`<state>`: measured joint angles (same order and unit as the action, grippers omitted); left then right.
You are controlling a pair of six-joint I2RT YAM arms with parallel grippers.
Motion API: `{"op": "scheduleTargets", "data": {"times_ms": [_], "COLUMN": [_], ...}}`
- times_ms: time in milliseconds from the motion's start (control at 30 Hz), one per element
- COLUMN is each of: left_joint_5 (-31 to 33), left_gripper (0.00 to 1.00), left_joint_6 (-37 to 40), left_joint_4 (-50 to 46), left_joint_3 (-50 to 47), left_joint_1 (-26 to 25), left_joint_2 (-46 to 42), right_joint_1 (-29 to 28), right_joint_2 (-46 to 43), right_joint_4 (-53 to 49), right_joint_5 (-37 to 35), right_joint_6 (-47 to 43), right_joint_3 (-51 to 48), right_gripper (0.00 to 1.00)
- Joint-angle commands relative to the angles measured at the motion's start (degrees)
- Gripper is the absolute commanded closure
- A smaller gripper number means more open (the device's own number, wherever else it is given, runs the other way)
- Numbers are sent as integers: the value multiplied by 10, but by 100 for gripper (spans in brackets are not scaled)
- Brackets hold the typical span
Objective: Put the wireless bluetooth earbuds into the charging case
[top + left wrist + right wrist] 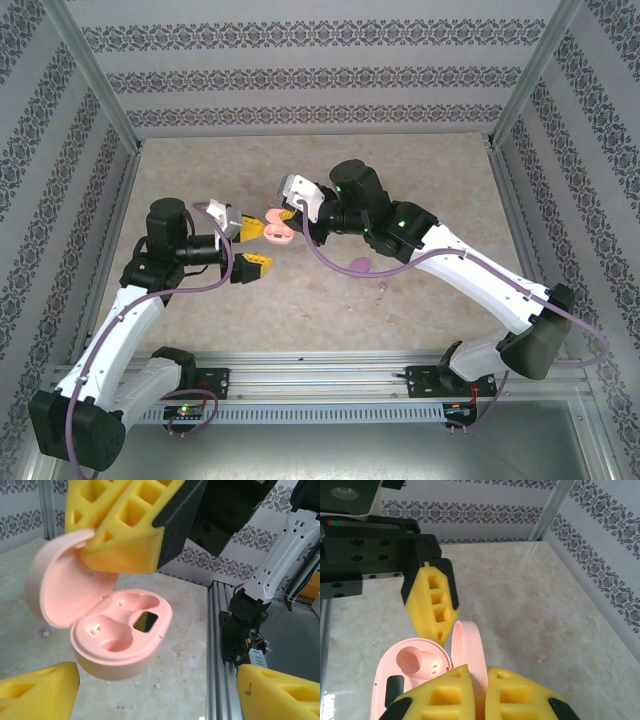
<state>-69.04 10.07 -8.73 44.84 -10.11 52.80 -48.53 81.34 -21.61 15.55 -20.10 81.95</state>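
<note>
Open pink case (120, 640) pinched by its lid in the right gripper (480, 680), left gripper (264, 250) spread wide beside it

In the right wrist view the case base is cut off at the lower left by the frame edge and that gripper's own fingers (520, 697); a round pink form sits in one well, bud or bare well I cannot tell. The left wrist view shows both wells with gold contacts, and a pink bud (46, 632) on the table (300, 170) at the left edge. From above, the case is half hidden between the grippers at centre; a purple case (358, 266) lies right of centre, with a purple speck (383, 287) just below it, too small to tell. Both arms reach in from the bottom corners, wrists nearly meeting, and the pink case looks lifted off the table
</note>
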Motion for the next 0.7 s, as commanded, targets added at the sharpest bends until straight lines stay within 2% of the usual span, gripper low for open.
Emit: {"op": "scheduleTargets", "data": {"times_ms": [0,200,333,500,667], "left_joint_5": [-26,-45,-57,-65,-70], "left_gripper": [19,26,34,35,44], "left_joint_6": [-9,-32,-56,-62,-63], "left_joint_4": [83,121,151,156,160], "left_joint_3": [-13,-15,-23,-26,-27], "left_joint_1": [3,3,3,3,3], "left_joint_2": [-1,7,10,12,13], "right_joint_1": [-6,-10,-10,-10,-10], "right_joint_2": [-9,-4,2,6,8], "right_joint_4": [-1,-9,-11,-15,-16], "right_joint_5": [37,40,43,47,49], "right_joint_6": [8,10,12,16,19], "right_joint_3": [6,15,20,27,30], "right_gripper": [100,100,100,100,100]}}
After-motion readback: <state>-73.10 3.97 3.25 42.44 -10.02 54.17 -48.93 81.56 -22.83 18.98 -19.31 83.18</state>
